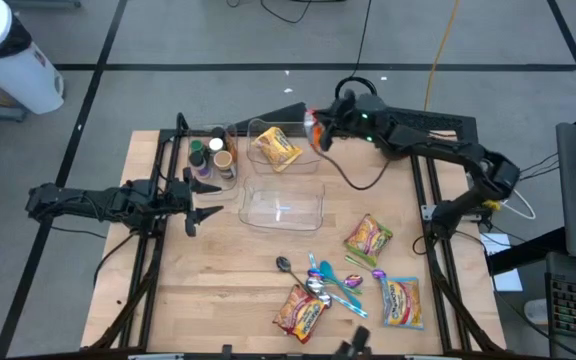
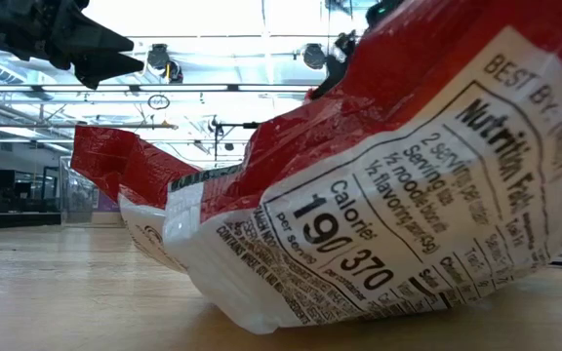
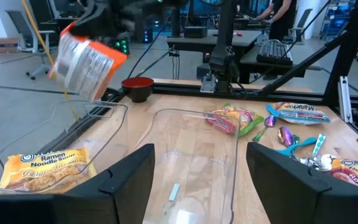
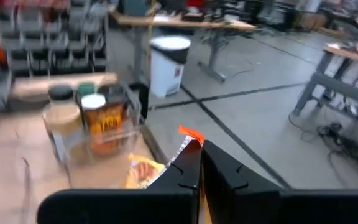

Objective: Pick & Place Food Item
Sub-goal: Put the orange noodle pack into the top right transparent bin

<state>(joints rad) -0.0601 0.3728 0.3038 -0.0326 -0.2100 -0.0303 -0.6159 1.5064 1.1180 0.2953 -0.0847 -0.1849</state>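
Low view is about half blocked by one noodle packet up against the lens, and the high view only partly shows the orange packet. Right gripper is clamped shut on that orange packet, above the far-right corner of the bin holding one ramen packet; left gripper hangs open and empty beside the empty clear bin. Count: three clear bins, three loose packets on the table near the spoons, plus jars in the third bin.
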